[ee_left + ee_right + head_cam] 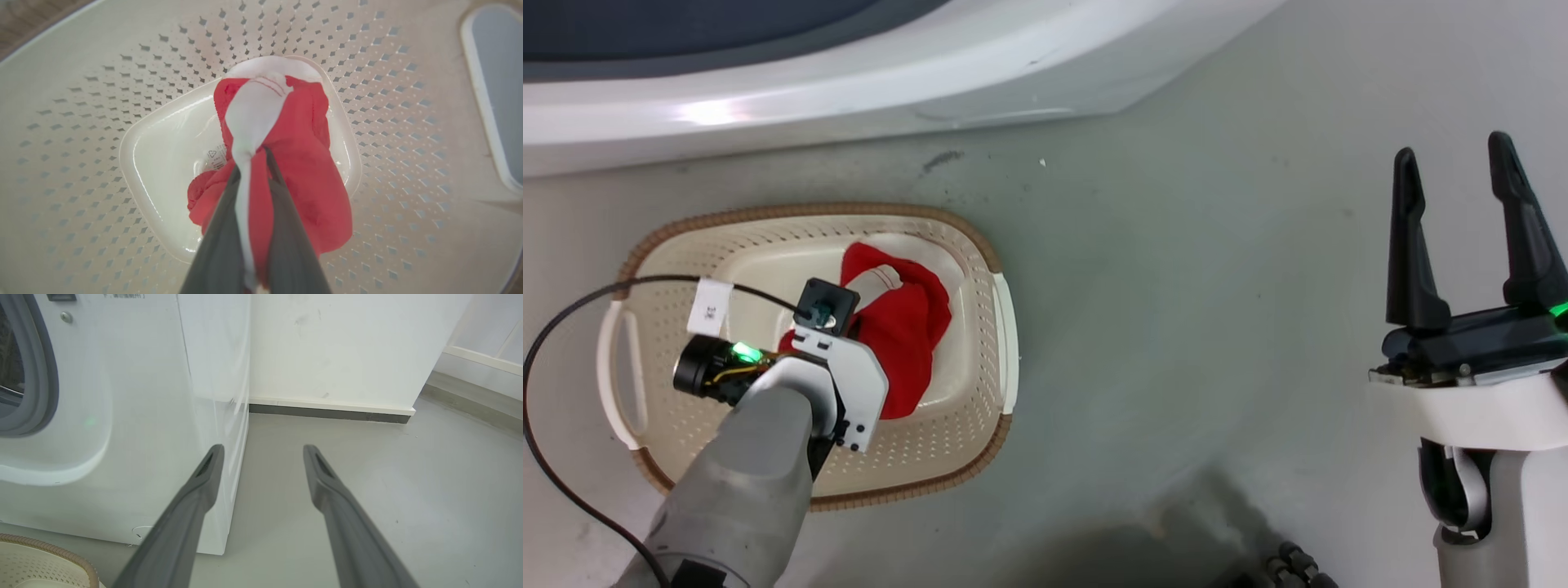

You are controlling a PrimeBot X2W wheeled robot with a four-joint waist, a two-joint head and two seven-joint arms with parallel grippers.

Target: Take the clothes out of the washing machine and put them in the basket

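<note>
Lifting away now could drag the clothes point(302, 171) out of the basket point(122, 81) at frame left, because your left gripper point(251, 157) pinches them tight; your right gripper point(1452, 155), far right, gapes empty.

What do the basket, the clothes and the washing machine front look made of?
Cream perforated laundry basket: moulded plastic, glossy bottom; its brown woven-look rim is probably plastic too. Soft red and white clothes: matte fabric, creasing where the left gripper pinches them. Large white washing machine: smooth glossy panel, painted metal or plastic, unclear which.
</note>
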